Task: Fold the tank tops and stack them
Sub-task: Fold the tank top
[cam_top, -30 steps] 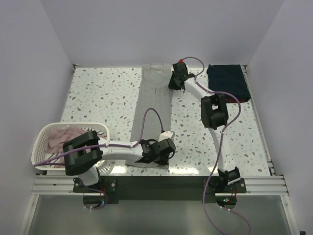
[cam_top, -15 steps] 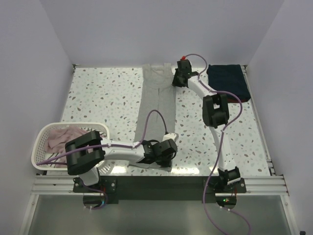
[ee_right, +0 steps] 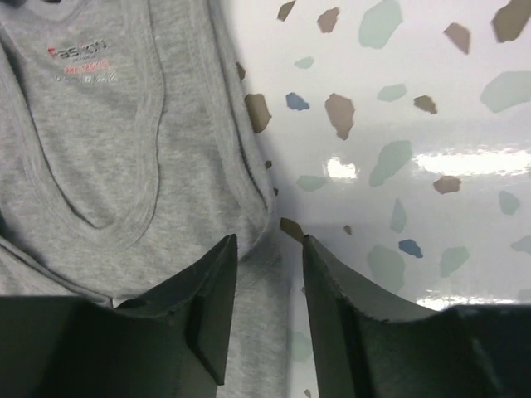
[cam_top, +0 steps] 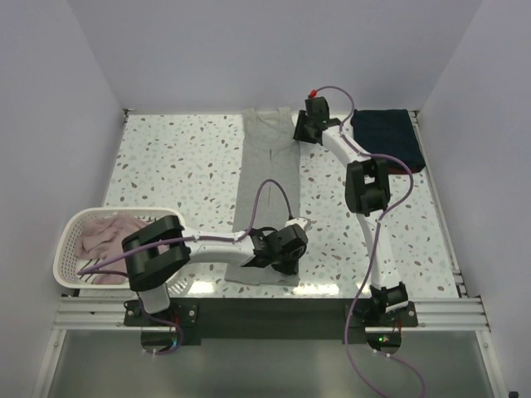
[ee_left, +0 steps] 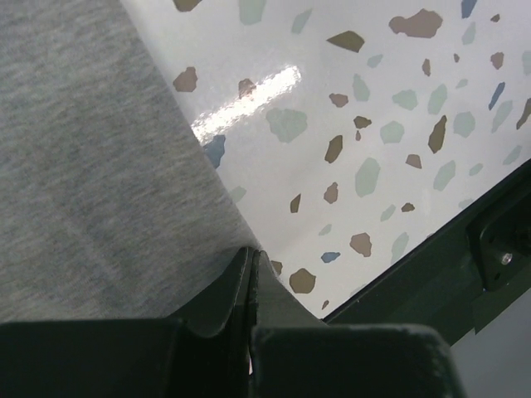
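Left gripper (ee_left: 251, 278) pinched on near hem of grey top (ee_left: 83, 166), top laid lengthwise mid-table, right gripper (ee_right: 267, 246) spread at its strap, neck print (ee_right: 76, 51) partly legible, "Fas…", pink tops (cam_top: 104, 236) contained in basket (cam_top: 70, 222), navy top (cam_top: 383, 137) folded far right.

— Where's the grey tank top (cam_top: 264, 178)?
— Laid in a long strip down the table (cam_top: 166, 166), twelve to six. Right tool (cam_top: 303, 131) sits at its twelve o'clock end, left tool (cam_top: 280, 253) at six.
— The others?
— Navy top (cam_top: 383, 137) folded at one; pinkish ones (cam_top: 104, 235) in the basket (cam_top: 60, 261) at eight.
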Tool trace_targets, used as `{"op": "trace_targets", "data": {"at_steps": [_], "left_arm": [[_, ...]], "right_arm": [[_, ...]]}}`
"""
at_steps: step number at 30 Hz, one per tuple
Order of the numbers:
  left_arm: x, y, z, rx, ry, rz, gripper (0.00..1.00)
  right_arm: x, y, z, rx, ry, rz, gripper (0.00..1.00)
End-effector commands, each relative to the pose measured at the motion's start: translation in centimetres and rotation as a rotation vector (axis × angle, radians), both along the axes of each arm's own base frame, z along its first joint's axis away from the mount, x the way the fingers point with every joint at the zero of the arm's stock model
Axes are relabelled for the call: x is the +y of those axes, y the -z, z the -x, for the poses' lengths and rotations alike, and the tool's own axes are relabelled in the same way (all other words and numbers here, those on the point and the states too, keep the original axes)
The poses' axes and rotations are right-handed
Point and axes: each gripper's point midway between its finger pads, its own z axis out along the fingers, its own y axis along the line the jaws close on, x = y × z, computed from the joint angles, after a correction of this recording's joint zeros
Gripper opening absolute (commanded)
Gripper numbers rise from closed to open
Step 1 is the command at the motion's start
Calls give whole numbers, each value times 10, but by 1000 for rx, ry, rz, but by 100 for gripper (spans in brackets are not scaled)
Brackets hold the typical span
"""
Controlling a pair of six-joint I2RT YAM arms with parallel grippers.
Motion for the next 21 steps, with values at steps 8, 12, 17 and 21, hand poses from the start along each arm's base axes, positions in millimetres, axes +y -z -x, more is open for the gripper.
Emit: {"op": "trace_targets", "data": {"at_steps": [8, 12, 17, 21], "left_arm": [[-8, -83, -35, -155, -37, 133, 35], [46, -126, -56, -227, -267, 118, 43], [150, -94, -42, -126, -540, -82, 43], [193, -77, -24, -45, -644, -131, 61]], "right_arm": [[-29, -135, -4, -176, 61, -19, 65], [-20, -168, 52, -119, 49, -102, 65], [29, -132, 201, 29, -52, -9, 64], [26, -97, 331, 137, -95, -16, 63]]}}
